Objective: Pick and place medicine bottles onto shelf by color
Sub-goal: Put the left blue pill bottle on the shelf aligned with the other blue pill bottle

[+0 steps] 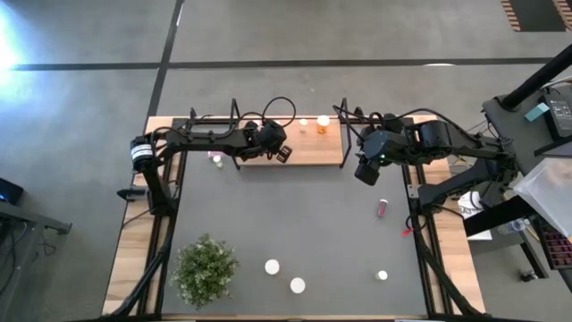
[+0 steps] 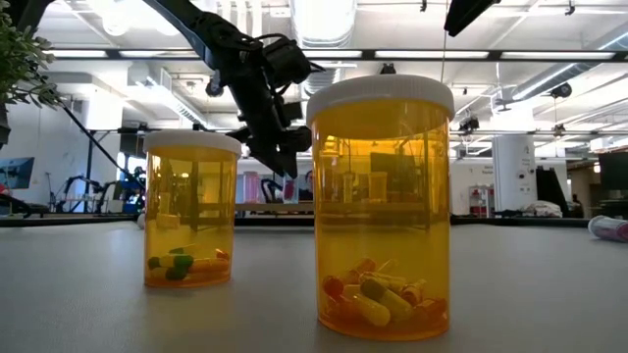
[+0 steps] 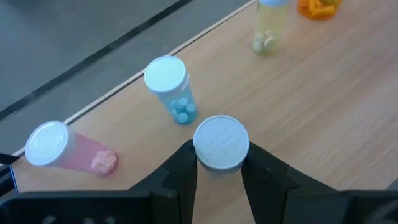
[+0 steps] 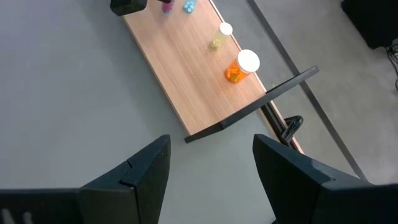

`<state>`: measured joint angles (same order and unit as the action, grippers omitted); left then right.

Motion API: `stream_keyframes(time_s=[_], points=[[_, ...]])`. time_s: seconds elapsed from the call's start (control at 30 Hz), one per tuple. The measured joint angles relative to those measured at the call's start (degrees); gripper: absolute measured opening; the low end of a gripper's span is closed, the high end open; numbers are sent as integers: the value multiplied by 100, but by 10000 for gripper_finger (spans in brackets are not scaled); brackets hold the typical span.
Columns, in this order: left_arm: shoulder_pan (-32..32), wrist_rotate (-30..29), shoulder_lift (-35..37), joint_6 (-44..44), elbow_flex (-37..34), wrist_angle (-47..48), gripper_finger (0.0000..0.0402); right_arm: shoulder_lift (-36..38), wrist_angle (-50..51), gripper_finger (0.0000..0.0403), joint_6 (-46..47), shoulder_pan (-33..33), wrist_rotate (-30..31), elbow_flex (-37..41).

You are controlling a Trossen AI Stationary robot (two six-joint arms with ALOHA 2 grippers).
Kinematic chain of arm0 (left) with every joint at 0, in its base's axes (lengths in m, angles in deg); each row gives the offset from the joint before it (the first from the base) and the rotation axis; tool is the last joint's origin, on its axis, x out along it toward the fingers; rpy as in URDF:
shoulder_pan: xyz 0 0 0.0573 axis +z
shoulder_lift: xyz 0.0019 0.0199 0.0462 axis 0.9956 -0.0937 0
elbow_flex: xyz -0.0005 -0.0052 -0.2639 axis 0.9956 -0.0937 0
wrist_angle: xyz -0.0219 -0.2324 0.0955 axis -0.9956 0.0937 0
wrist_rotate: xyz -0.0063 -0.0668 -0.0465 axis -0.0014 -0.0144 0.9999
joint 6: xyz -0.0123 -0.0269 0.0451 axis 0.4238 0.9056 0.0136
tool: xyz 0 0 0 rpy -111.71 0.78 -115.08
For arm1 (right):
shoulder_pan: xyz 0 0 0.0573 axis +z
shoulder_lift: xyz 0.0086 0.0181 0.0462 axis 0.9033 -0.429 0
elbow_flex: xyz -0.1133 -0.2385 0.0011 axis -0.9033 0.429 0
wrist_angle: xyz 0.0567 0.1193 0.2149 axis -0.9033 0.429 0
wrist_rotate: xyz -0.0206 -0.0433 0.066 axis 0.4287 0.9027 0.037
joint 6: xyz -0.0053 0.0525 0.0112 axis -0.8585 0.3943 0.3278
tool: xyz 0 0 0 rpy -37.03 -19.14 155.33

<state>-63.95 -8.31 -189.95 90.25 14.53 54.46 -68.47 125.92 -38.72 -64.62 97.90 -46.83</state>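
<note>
The left end effector [image 3: 219, 171] is sitting over the shelf [image 1: 313, 148] with its fingers clamped on a white-capped bottle [image 3: 221, 144], gripping right at the cap, and from the left wrist view it looks like it's lowering the bottle onto the wood. Just beside it a blue-pill bottle [image 3: 171, 87] is standing, and a pink bottle [image 3: 68, 149] is a bit further along. That's the risky bit imo: when the fingers spread to let go, one could be clipping the blue one and tipping it, or the held bottle could be landing tilted and rolling. Down the board a pale bottle [image 4: 221, 34] and an orange bottle [image 4: 241, 65] are standing together. The right end effector [image 4: 211, 168] is hovering over the desk [image 1: 295, 215] near the shelf's end, fingers apart, holding nothing. More bottles are waiting on the desk, like the reddish one [image 1: 382, 207] lying on its side.
</note>
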Motion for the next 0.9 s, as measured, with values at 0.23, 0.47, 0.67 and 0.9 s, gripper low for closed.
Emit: stream_keyframes(time_s=[0.23,0.47,0.67,0.9], points=[[2,113,0,7,-109,-29,94,0,0,219,0,1,0,1],[2,184,2,19,-227,-263,94,0,1,219,0,1,0,1],[35,199,2,1,-236,-283,94,0,1,219,-2,-1,0,0],[44,203,2,5,-234,-287,94,-2,1,219,-1,0,0,0]])
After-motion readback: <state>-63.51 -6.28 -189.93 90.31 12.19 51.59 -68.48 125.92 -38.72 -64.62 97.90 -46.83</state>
